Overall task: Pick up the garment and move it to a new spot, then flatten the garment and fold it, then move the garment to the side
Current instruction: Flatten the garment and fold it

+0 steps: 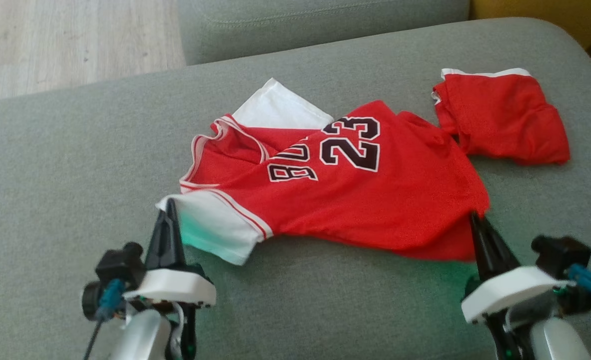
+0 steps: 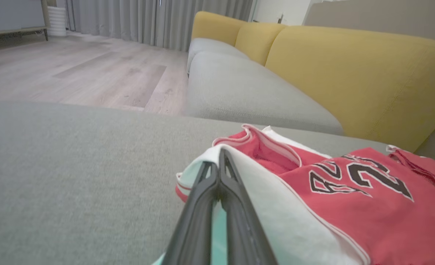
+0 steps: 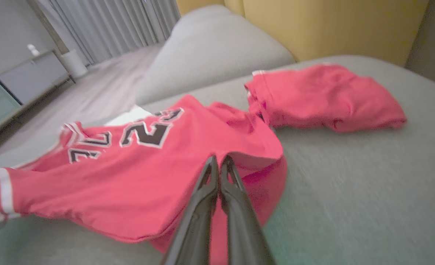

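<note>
The garment, a red jersey with a black 23 on it, lies spread and rumpled on the grey sofa cushion, about the middle of it. Its neck points left and its hem points right. My left claw is at the garment's near left end. Its two fingers are pressed together with their tips on the white sleeve, and the cloth bunches around them, so I take it as pinched. My right claw is at the near right corner, closed narrow on the red hem. In the right wrist view the fabric rises in a small fold just at the tips. A second white sleeve pokes out on the far side, by the collar. Red shorts lie at the far right, just beside the garment's far right corner; I cannot tell whether the two touch. A wooden floor shows beyond the cushion on the far left.
</note>
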### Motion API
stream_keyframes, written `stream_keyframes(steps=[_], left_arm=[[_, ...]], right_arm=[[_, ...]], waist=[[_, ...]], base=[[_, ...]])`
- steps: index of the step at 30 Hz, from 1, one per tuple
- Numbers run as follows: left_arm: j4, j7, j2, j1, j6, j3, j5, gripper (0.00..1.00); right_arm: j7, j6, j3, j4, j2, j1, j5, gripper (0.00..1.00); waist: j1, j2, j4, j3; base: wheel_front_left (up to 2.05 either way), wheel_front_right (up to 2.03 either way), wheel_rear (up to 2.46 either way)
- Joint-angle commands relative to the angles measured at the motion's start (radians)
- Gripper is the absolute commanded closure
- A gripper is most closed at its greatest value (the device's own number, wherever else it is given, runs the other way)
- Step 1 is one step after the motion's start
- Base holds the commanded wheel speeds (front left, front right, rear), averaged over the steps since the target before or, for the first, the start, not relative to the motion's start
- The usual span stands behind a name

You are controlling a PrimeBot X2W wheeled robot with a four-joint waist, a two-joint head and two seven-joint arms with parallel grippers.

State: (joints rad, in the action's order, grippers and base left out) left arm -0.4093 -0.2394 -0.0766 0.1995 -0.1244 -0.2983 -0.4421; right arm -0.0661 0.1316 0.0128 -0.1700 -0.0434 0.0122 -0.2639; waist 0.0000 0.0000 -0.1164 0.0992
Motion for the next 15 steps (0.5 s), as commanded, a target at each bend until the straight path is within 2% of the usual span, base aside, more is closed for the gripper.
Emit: stream_keyframes(steps=[1, 7, 9, 15], left_arm=[[0.053, -0.013, -0.025, 0.050, -0.006, 0.040, -0.004, 1.00], [0.173, 0.009, -0.084, 0.123, 0.015, 0.073, -0.015, 1.00], [0.202, 0.020, -0.098, 0.144, 0.017, 0.078, -0.014, 1.00], [0.383, 0.110, -0.176, 0.299, 0.026, 0.116, -0.016, 1.00]], right_arm=[[0.023, -0.001, 0.044, 0.087, -0.007, -0.049, -0.009, 1.00], [0.058, -0.001, 0.119, 0.272, -0.086, -0.170, -0.048, 1.00], [0.062, -0.001, 0.128, 0.293, -0.102, -0.201, -0.061, 1.00], [0.106, -0.001, 0.129, 0.328, -0.192, -0.433, -0.098, 1.00]], waist=[[0.0000, 0.0000, -0.003, -0.006], [0.0000, 0.0000, -0.003, -0.023], [0.0000, 0.0000, -0.002, -0.028], [0.0000, 0.0000, 0.007, -0.056]], base=[[0.00, 0.00, 0.00], [0.00, 0.00, 0.00], [0.00, 0.00, 0.00], [0.00, 0.00, 0.00]])
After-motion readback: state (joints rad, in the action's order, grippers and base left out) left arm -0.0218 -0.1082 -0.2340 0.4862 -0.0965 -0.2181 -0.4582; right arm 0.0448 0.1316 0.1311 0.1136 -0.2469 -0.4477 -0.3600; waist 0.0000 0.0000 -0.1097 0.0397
